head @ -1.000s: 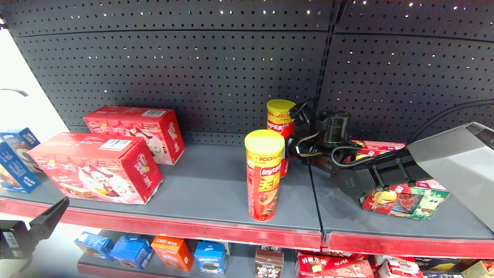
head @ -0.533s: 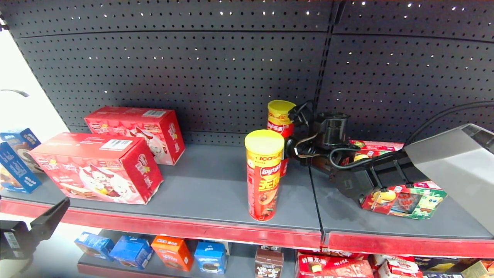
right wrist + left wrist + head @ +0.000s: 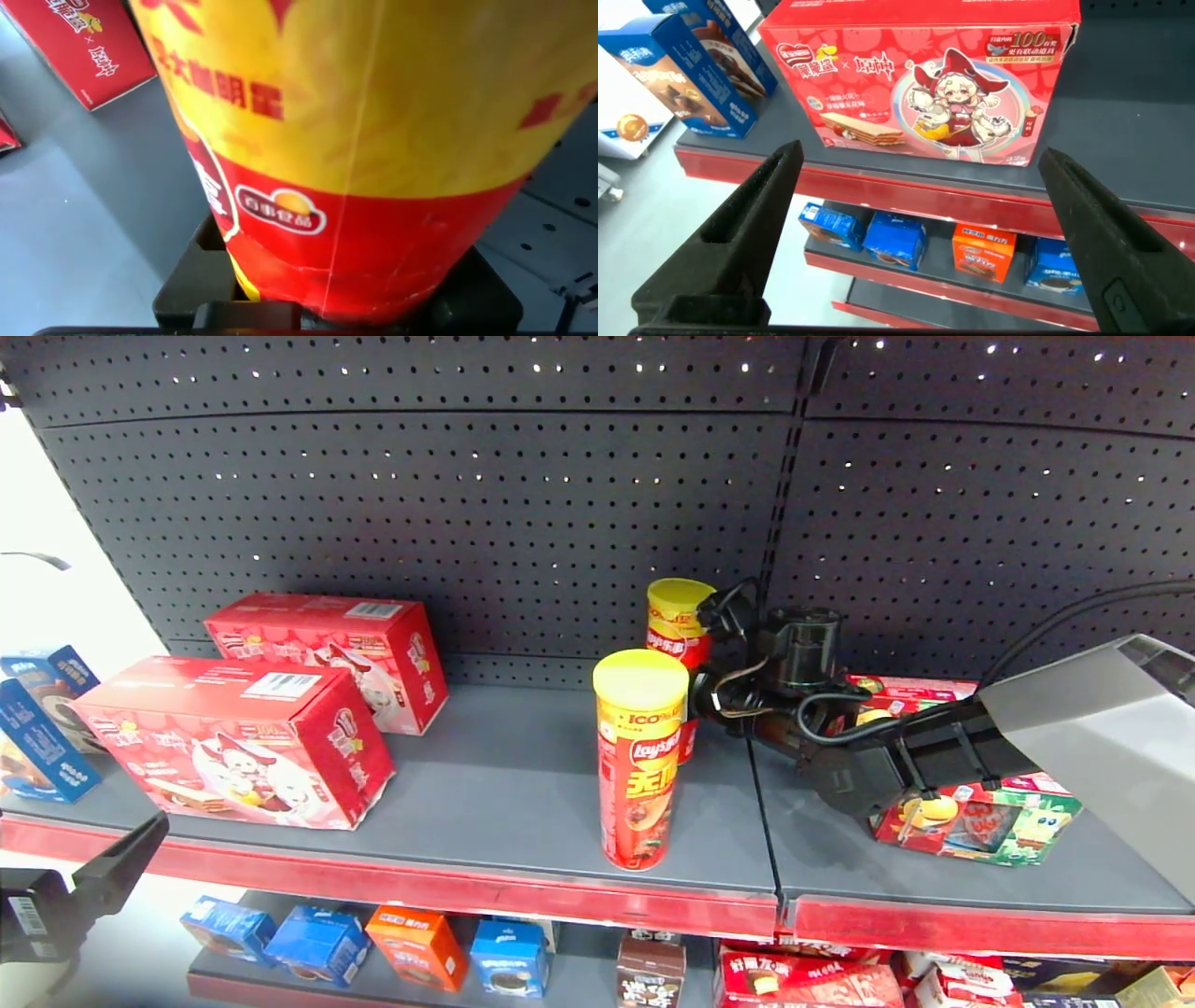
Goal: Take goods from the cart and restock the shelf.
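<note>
the right claw (image 3: 714,649) is closed around the rear chip can (image 3: 677,607), upright at the back of the shelf (image 3: 504,784), just behind the front chip can (image 3: 639,765); its base is hidden. this looks like the placing step. next, seat the can, let go and back out without knocking the front can. the left claw (image 3: 920,168) hangs open, low before the shelf's front edge.
</note>
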Controlling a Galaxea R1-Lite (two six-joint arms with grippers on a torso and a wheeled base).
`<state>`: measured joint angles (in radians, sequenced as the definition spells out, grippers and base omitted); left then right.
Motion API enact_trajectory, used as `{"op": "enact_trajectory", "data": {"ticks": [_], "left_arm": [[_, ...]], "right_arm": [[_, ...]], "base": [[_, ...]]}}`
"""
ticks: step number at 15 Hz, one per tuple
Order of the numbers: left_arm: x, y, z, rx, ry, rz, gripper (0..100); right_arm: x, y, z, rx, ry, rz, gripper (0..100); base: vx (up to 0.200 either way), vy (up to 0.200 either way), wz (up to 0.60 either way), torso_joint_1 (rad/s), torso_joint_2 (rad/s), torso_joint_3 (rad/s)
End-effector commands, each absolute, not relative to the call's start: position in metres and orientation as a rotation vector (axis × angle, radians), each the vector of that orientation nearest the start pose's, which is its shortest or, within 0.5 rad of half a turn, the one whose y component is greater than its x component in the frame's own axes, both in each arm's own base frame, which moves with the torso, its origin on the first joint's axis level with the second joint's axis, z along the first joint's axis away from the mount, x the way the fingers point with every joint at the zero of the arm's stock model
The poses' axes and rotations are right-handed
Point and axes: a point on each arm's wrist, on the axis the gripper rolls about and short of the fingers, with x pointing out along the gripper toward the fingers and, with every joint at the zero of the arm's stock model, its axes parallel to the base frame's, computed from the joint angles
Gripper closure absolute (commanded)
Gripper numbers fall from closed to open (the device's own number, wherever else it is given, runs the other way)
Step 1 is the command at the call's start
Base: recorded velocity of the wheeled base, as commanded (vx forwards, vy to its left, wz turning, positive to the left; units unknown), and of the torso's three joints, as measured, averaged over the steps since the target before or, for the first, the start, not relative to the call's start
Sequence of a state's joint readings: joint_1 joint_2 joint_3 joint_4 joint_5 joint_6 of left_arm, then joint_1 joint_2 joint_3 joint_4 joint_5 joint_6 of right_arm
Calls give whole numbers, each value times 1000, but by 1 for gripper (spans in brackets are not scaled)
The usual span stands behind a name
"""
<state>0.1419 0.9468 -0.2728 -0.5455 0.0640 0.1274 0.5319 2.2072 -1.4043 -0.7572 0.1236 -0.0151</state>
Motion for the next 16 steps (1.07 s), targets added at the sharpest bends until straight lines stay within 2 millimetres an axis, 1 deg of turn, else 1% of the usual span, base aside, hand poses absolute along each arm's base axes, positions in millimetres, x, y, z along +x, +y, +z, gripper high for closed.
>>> {"op": "enact_trajectory", "data": {"ticks": [1,8,11,16], "left_arm": [[109,17,180,122,144,198,0],[109,17,180,122,144,198,0],[109,17,179,120,146,198,0],[109,17,179,119,144,180,0]], "right_arm": [[392,233,165,-23,33,655,0],[389,232,171,-25,44,655,0],[382,228,179,-24,39,657,0],[371,222,184,-26,48,657,0]], "base": [[0,0,0,0,0,0],[0,0,0,0,0,0],[0,0,0,0,0,0],[0,0,0,0,0,0]]}}
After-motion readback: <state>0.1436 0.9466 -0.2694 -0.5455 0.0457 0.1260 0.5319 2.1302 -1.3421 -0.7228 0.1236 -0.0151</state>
